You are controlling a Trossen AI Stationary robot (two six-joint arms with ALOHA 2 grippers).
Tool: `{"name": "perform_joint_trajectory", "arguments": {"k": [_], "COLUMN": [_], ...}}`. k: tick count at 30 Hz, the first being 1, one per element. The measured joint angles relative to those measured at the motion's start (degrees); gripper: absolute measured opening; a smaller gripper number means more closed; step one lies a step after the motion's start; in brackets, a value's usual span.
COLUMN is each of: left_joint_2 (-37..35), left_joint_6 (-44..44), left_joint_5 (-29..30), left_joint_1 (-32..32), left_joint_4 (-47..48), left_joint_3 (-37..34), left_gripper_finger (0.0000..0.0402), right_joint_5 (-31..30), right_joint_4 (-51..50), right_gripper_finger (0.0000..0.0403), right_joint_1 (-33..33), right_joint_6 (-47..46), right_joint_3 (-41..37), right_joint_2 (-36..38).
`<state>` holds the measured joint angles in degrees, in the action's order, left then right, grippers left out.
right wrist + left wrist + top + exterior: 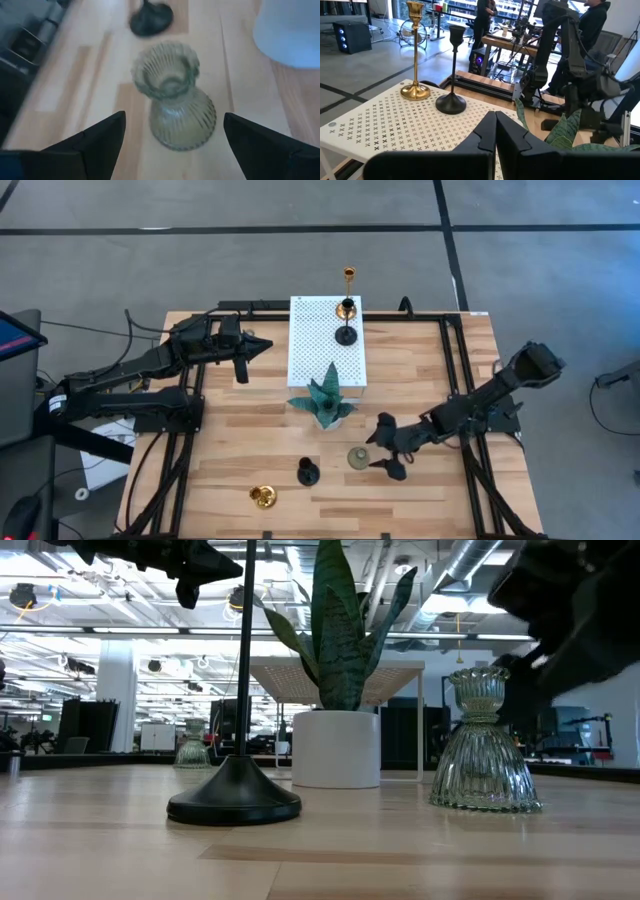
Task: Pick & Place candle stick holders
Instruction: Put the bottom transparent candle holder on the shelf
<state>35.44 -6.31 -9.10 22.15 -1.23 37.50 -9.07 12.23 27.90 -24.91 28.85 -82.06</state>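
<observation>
Two holders, gold [349, 276] and black [346, 333], stand on our white perforated board [312, 360]. Our right gripper [386, 446] gapes beside the ribbed glass holder [358, 457]. Our left gripper [262, 346] is pinched together.

Low view: black candle holder [236, 780] stem cut off by top edge; right gripper a dark blur behind the glass bell-shaped holder [483, 745]. Right wrist view: second black holder's stem [151, 19] cropped at frame edge, white pot [292, 30] blurred, partly cropped.

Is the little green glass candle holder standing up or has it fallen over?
Standing up. The green glass holder sits on its wide base with its cup on top, just ahead of the right gripper's open fingers.
</observation>
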Motion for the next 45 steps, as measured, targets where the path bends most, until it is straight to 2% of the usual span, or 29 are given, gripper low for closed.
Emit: {"name": "perform_joint_trajectory", "arguments": {"k": [3, 15, 21, 28, 30, 34, 45], "left_joint_2": [0.0, 0.0, 0.2, 1.8, 2.6, 4.2, 5.4], "left_joint_6": [0.0, 0.0, 0.0, 0.0, 0.0, 0.0, -0.2], "left_joint_5": [0.0, 0.0, 0.0, 0.0, 0.0, 0.0, 0.0], "left_joint_1": [0.0, 0.0, 0.0, 0.0, 0.0, 0.0, 0.0], "left_joint_4": [0.0, 0.0, 0.3, 0.4, 0.4, 0.4, 0.4], "left_joint_3": [0.0, 0.0, 0.0, 0.0, 0.0, 0.0, 0.0], "left_gripper_finger": [0.0004, 0.0004, 0.0004, 0.0004, 0.0004, 0.0004, 0.0006], "right_joint_5": [-1.4, -0.3, 0.1, 0.8, 2.1, 3.4, 3.2], "right_joint_4": [0.1, 0.3, 0.0, -0.6, -1.5, -5.2, -16.7], "right_gripper_finger": [0.0327, 0.0318, 0.0264, 0.0156, 0.0134, 0.0134, 0.0132], "right_joint_1": [-0.3, -0.8, -1.2, -2.0, -2.4, -3.0, -7.6], "right_joint_6": [0.0, 0.0, -0.2, -2.7, -3.8, -4.3, -5.0], "right_joint_3": [1.9, 10.1, 10.9, 11.0, 11.0, 10.8, 11.9], "right_joint_2": [-3.6, -12.2, -12.9, -12.8, -12.2, -9.6, 4.4]}}
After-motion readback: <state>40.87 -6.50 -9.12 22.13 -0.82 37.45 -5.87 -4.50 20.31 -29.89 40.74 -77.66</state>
